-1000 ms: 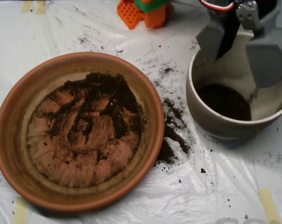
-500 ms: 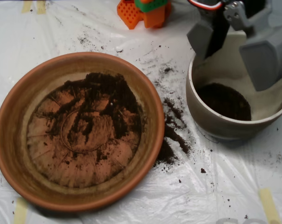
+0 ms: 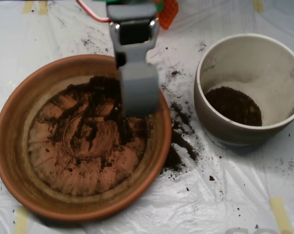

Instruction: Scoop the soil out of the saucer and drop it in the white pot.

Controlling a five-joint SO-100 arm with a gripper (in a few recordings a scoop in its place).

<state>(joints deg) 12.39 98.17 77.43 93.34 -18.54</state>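
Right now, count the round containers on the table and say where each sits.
2. The saucer fills the left side, under the scoop; the white pot stands at the right.

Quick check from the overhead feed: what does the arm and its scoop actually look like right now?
The scoop is matte grey plastic, blocky, with a squarish frame above it around a dark opening. Behind it sit orange and green printed parts, the orange one perforated. A thin red cable curves in from the top edge.

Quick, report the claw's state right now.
Claw: hangs over the upper right part of the saucer, above the soil.
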